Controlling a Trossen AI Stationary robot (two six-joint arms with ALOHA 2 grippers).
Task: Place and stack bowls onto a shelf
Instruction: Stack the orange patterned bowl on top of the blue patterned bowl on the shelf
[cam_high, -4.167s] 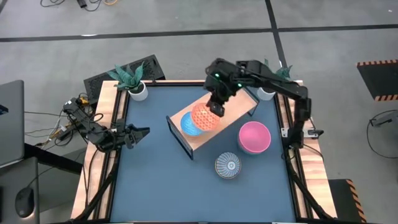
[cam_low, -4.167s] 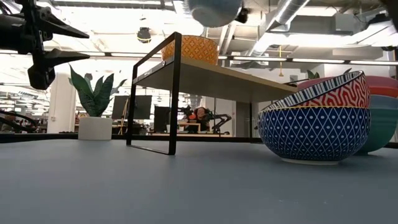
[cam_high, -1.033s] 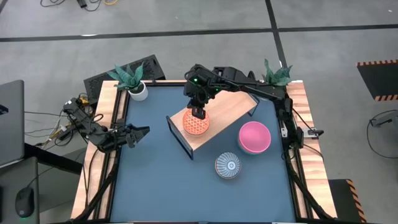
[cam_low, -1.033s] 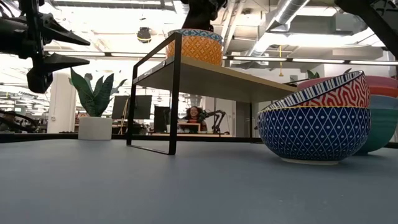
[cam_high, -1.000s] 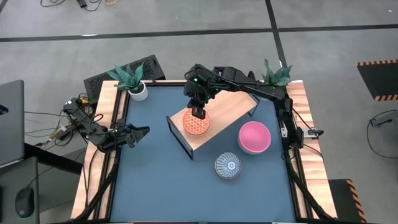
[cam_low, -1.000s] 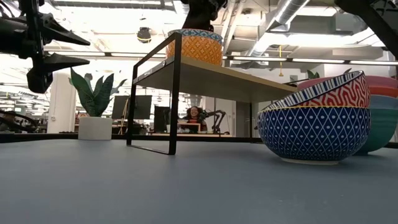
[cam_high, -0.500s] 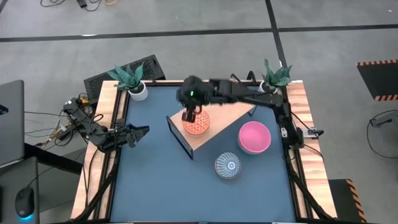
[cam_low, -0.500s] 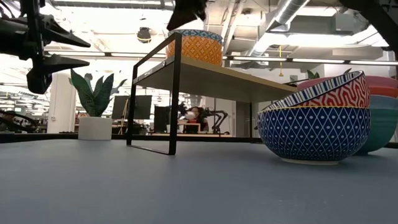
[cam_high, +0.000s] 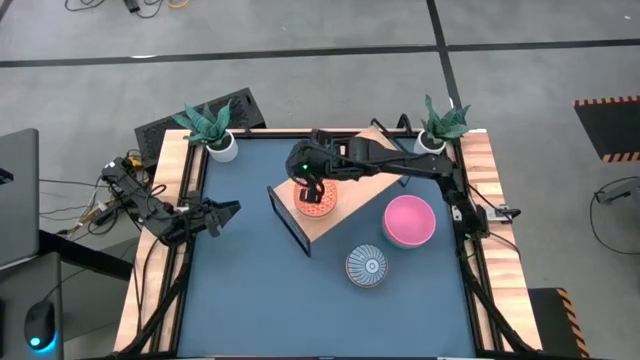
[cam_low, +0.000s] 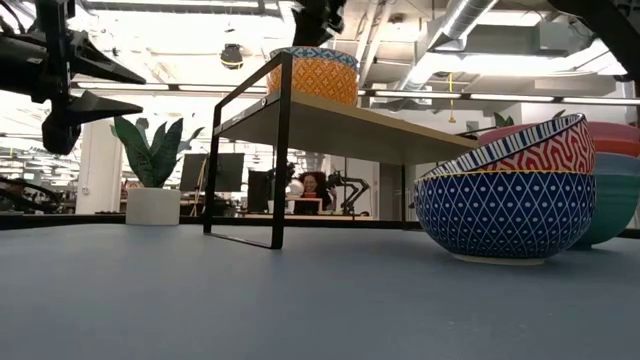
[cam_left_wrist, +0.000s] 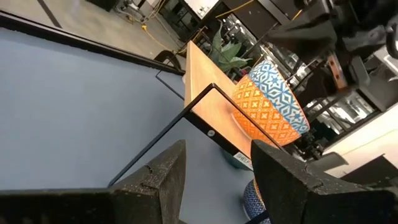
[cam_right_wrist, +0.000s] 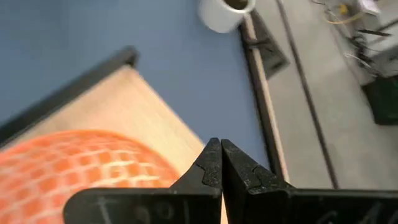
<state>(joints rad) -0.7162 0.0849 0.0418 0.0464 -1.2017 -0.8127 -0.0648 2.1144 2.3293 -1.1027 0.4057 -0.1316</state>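
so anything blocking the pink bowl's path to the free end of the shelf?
Nothing visible. The pink bowl sits on top of other bowls beside the shelf, whose near end is bare. The right gripper is above the orange bowl at the other end.

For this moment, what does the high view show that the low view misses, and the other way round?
Only the high view shows the pink bowl's open inside and the second plant pot. Only the low view shows the blue patterned bowl's outer wall and a person beyond the table. Both show the orange bowl on the shelf and the left plant pot.
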